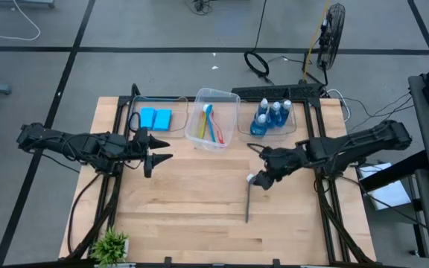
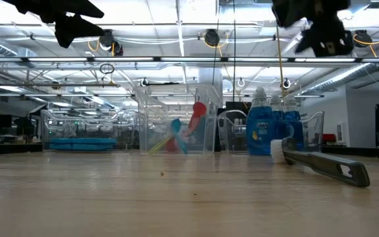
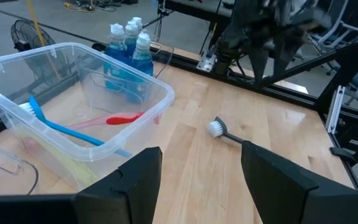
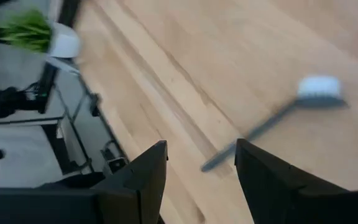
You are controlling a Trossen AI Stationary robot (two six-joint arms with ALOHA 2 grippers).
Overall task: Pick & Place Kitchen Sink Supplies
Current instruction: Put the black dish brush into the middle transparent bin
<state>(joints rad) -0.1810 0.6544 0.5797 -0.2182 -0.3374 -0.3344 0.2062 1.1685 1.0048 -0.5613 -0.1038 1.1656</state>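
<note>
A grey brush (image 1: 249,197) with a white bristle head is seen lying flat on the tabletop (image 1: 185,208), right of centre, its head toward the far edge and its handle toward the near edge; in the low view (image 2: 321,161) it rests on the wood in front of the bottles. The right gripper (image 1: 261,181) is held above the brush head, clear of the wood, its fingers (image 4: 135,180) parted with nothing between them. Along the far edge three clear bins are set in a row: the middle bin (image 1: 233,123) contains red, yellow and blue brushes (image 1: 208,125), the right bin (image 1: 295,126) contains three blue bottles (image 1: 271,115) with pale caps, and the left bin (image 1: 134,112) contains two blue sponges (image 1: 156,118). The left gripper (image 1: 161,149) is held in the air near the left bin, toward the far left of the tabletop, its fingers (image 3: 135,180) spread and empty. A green plant (image 1: 110,246) is placed at the near left corner.
</note>
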